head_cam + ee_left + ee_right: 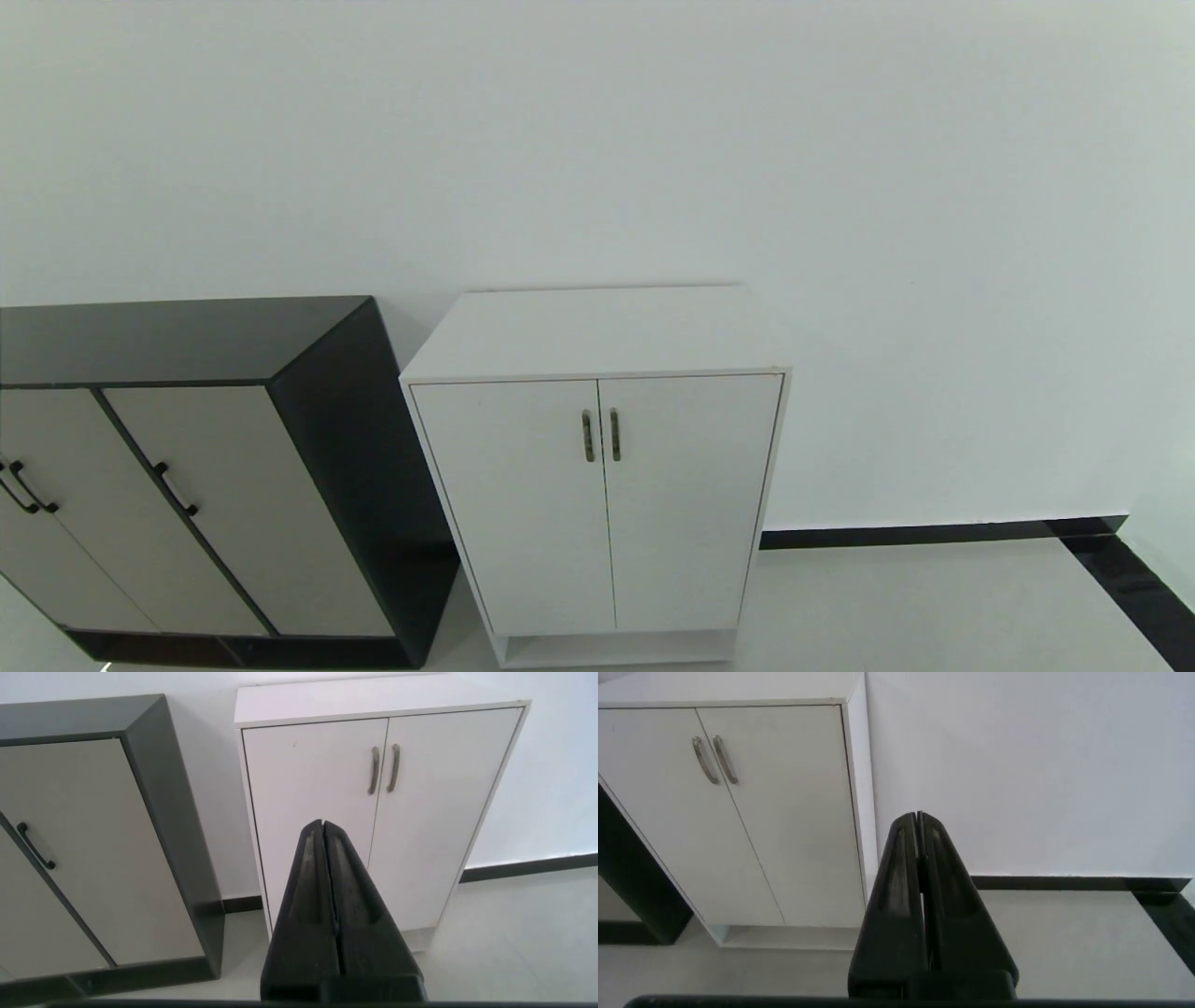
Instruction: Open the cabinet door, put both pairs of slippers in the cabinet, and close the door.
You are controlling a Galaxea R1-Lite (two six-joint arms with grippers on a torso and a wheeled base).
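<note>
A white two-door cabinet (597, 485) stands against the wall with both doors closed; two metal handles (601, 435) meet at its middle. The left wrist view has the same cabinet (374, 784) ahead, with my left gripper (324, 826) shut, empty and held well short of the doors. My right gripper (919, 819) is shut too, holding nothing, and hangs off the cabinet's right side (766, 812), over bare floor.
A black cabinet (187, 467) with beige doors and black handles stands close on the white cabinet's left. Grey floor (934, 607) lies open to the right, bordered by a black skirting strip (934, 535) along the wall.
</note>
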